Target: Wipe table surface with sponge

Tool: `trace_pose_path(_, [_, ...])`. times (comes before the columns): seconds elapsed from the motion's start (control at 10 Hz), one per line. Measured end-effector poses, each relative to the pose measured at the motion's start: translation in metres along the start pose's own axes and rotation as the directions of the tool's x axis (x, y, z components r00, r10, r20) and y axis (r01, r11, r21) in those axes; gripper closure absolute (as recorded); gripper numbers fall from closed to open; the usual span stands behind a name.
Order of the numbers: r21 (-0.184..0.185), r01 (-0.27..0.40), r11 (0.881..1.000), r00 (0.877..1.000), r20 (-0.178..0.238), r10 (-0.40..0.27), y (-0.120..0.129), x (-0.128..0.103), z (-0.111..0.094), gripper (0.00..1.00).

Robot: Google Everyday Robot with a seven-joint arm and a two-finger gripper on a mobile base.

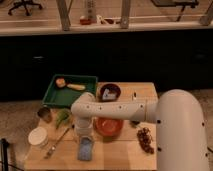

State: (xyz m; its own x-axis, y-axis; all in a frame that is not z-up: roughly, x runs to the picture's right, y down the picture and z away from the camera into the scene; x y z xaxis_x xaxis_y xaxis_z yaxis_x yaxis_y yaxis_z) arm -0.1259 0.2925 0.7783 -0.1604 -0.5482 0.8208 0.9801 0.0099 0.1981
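Probably soft, light and squashy, the small flat blue-grey rectangular sponge point(86, 149) lies on the light tan wooden plank table surface point(120, 156) near its front edge, directly under the gripper point(84, 135); whether it clamps the sponge I cannot tell; best pinched across its narrow width

Arm point(125, 109) stretched across, elbow bent, wrist vert.; end effector point(85, 136) pts down, low centre-left.

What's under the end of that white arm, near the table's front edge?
A blue-grey sponge lies flat on the table, right below the gripper. The gripper covers the sponge's far end, so whether they touch cannot be seen.
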Motion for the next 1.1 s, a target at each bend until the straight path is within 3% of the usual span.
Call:
trace_pose_path(0.3, [-0.007,0.027,1.0,0.999,0.036,-0.027,-0.011,-0.03,0.008,1.0])
trace_pose_path(0.6, [-0.022,-0.041,0.999,0.998,0.036,0.041,0.013,-0.036,0.004,1.0])
trace_pose_path(0.9, [-0.041,-0.131,0.99,0.991,0.014,0.132,0.04,-0.023,-0.001,1.0])
trace_pose_path(1.1, [-0.047,-0.162,0.986,0.987,0.006,0.163,0.044,-0.011,-0.002,1.0])
